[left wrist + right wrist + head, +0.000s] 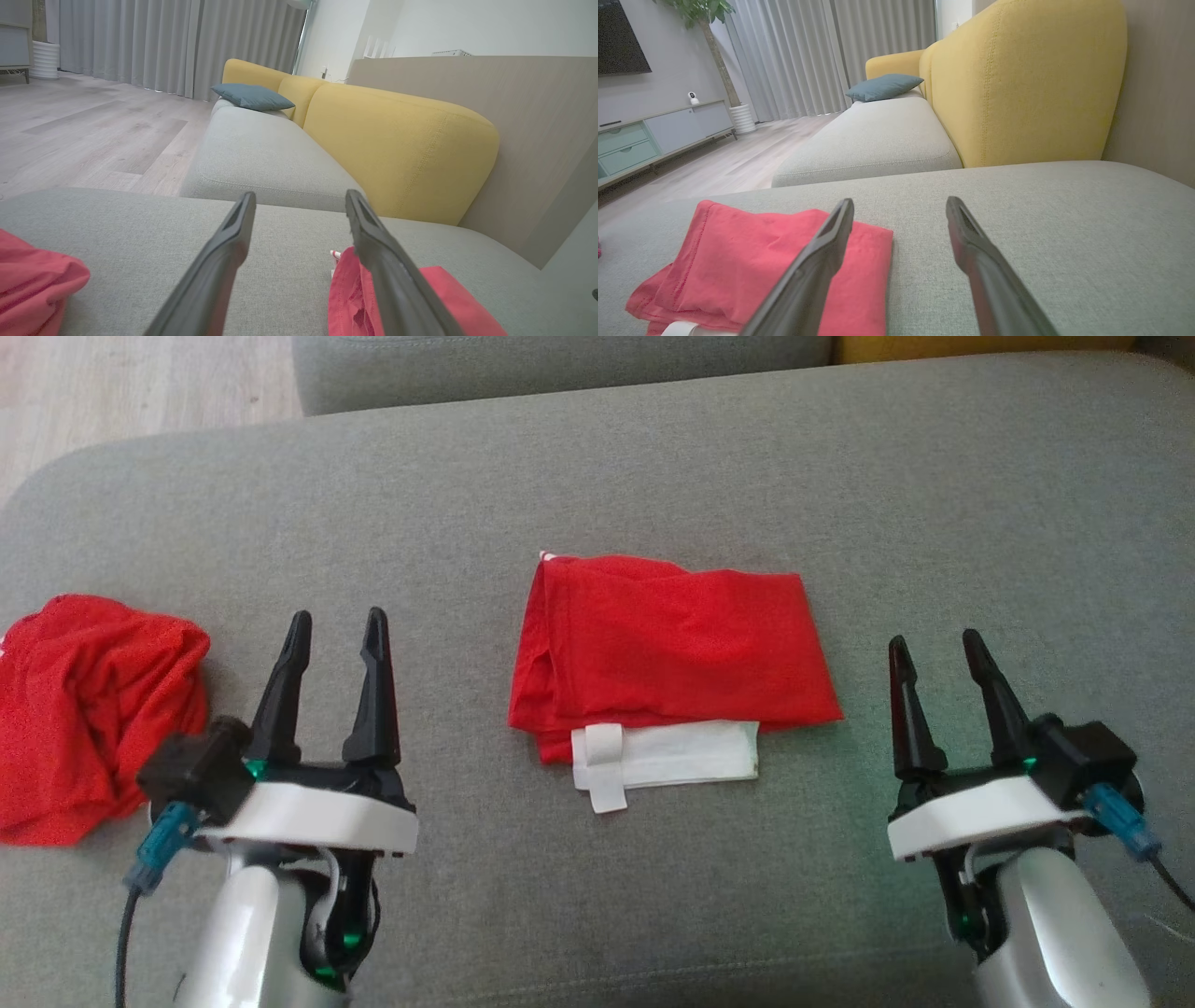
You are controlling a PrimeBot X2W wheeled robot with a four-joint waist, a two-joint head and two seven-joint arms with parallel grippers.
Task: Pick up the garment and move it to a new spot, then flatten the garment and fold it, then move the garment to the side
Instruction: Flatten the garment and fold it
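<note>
Though apart from garment (672, 644), crumpled red cloth (93, 709)

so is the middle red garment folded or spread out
Folded: the garment lies as a compact rectangle on the cushion, layered edges stacked at its left, a white part sticking out underneath.

You see a plain red garment (672, 644) with a white strip (672, 756) on one edge. The second cloth (89, 709) is the same red. The seat cushion (653, 457) is a flecked mid-grey. The left gripper (338, 616) and right gripper (934, 639) each have black fingers (373, 691), a white collar (317, 812) and a teal plug (163, 845). The backrest (397, 144) is mustard yellow, the pillow (252, 95) slate blue, the curtains (163, 42) grey, and the floor (93, 126) pale wood-grain.
</note>
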